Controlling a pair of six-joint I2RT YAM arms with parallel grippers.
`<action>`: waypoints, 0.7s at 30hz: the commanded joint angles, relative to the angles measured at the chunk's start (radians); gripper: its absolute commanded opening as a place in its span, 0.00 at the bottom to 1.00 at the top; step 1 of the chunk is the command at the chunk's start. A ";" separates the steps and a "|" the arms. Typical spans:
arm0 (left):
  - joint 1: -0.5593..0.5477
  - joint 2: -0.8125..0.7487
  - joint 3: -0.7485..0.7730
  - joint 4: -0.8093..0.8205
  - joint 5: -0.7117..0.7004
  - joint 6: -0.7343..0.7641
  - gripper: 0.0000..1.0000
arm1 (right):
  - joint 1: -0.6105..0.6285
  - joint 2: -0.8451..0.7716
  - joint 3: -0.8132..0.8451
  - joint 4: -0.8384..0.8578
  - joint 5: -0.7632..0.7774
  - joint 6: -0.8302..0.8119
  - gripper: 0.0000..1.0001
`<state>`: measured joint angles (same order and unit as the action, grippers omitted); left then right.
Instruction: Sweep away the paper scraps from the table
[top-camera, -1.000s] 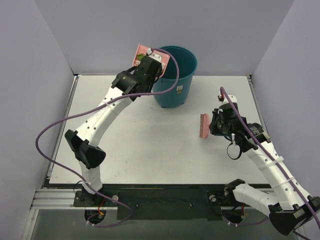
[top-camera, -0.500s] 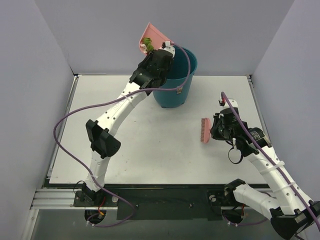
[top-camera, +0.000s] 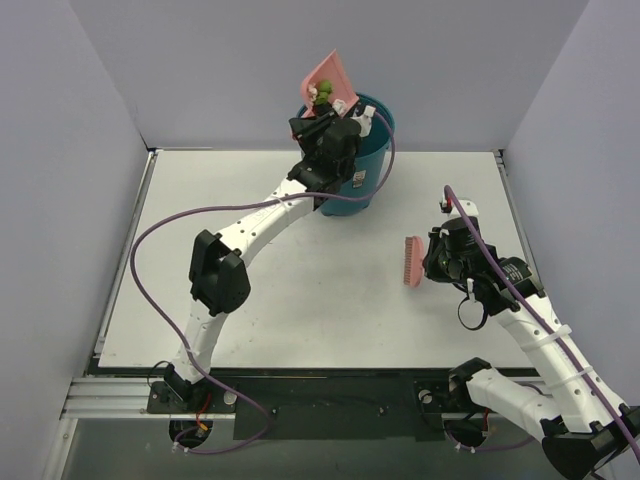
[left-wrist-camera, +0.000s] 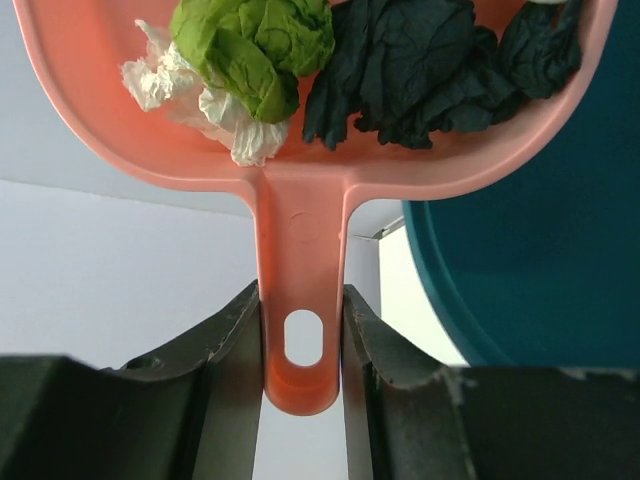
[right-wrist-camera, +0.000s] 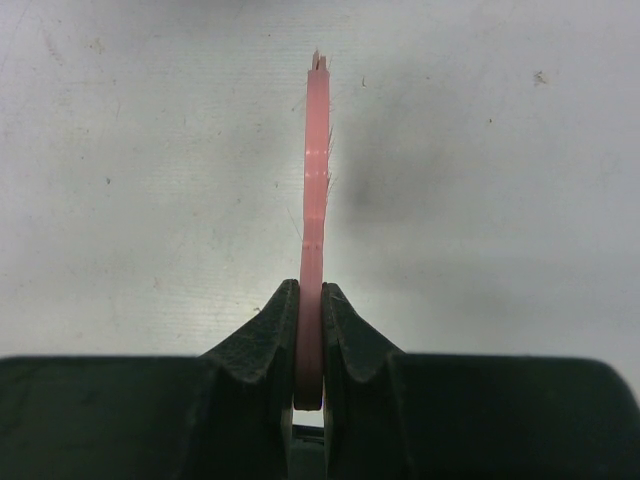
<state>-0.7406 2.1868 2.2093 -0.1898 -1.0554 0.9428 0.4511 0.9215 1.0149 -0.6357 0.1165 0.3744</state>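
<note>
On the left, we see the left fingers (left-wrist-camera: 232, 345) clamped on the handle of the pink dustpan (top-camera: 330, 72). The pan is held high and tilted above the far rim of the teal bin (top-camera: 345, 202), which stands at the far middle of the worktop (top-camera: 290, 300). The paper scraps (left-wrist-camera: 262, 45), green, white and black, lie bunched in the pan. To the right, the right fingers (right-wrist-camera: 268, 335) are closed tight on the pink brush (top-camera: 411, 261), edge-on over the worktop's right side. Its bristles do not touch the worktop.
</note>
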 joint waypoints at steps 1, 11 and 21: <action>0.006 -0.059 -0.083 0.269 -0.034 0.195 0.00 | -0.002 -0.013 -0.002 -0.005 0.026 0.006 0.00; 0.021 -0.116 -0.241 0.574 -0.011 0.436 0.00 | -0.002 -0.012 -0.018 0.011 0.023 0.011 0.00; 0.035 -0.147 -0.345 0.775 0.051 0.619 0.00 | 0.000 -0.012 -0.015 0.011 0.022 0.011 0.00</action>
<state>-0.7132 2.1181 1.8828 0.3981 -1.0420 1.4597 0.4515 0.9211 1.0000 -0.6357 0.1162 0.3748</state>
